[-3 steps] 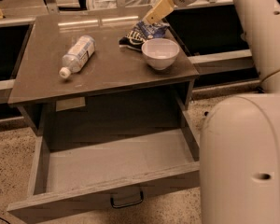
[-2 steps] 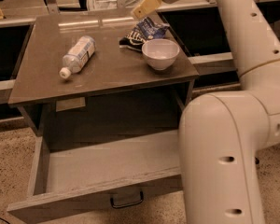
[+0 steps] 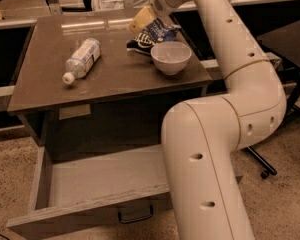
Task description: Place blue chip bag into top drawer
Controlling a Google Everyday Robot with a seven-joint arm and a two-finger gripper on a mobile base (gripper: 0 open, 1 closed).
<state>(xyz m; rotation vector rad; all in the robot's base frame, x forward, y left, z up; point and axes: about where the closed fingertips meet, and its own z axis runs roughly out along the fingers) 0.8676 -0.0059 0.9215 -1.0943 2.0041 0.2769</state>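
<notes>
Tan gripper point(image 3: 139, 21) nr blue chip bag point(image 3: 155, 34)

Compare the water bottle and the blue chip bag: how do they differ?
The water bottle is clear and lies on its side, alone; the blue chip bag is dark, crumpled, and sits just behind the white bowl. The gripper is at the bag, away from the bottle. Both are on the table.
</notes>
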